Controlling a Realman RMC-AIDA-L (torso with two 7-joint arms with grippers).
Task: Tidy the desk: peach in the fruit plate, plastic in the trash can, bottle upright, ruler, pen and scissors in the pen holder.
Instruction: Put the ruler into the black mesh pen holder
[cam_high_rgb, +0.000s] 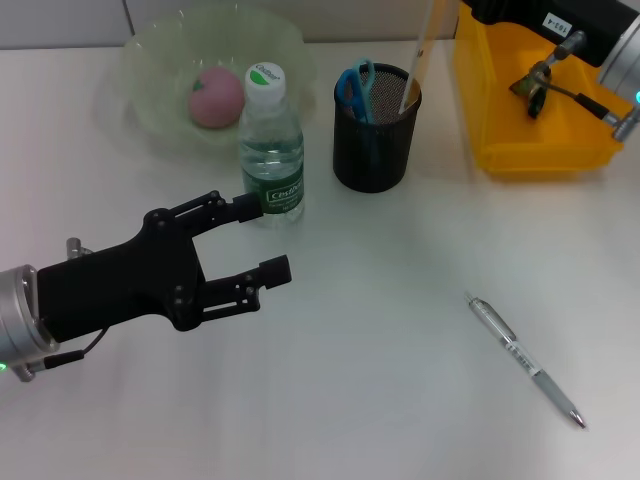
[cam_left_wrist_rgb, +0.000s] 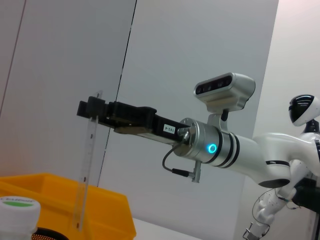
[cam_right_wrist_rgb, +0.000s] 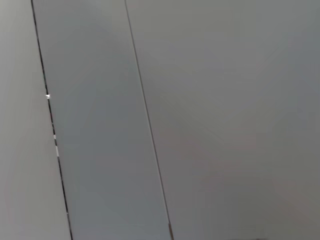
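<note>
The peach (cam_high_rgb: 216, 97) lies in the translucent green fruit plate (cam_high_rgb: 150, 60). The water bottle (cam_high_rgb: 270, 150) stands upright in front of the plate; its cap (cam_left_wrist_rgb: 17, 212) shows in the left wrist view. The black mesh pen holder (cam_high_rgb: 375, 135) holds the blue scissors (cam_high_rgb: 355, 88), and the lower end of the clear ruler (cam_high_rgb: 423, 48) is still above it. My right gripper (cam_left_wrist_rgb: 92, 108) is shut on the ruler's (cam_left_wrist_rgb: 86, 170) top, above the holder. The pen (cam_high_rgb: 525, 362) lies on the table at the front right. My left gripper (cam_high_rgb: 265, 238) is open and empty, just in front of the bottle. I cannot see the plastic.
The yellow trash can (cam_high_rgb: 500, 150) stands at the back right, right of the pen holder, with my right arm (cam_high_rgb: 590, 40) over it. It also shows in the left wrist view (cam_left_wrist_rgb: 100, 210). The right wrist view shows only grey wall panels.
</note>
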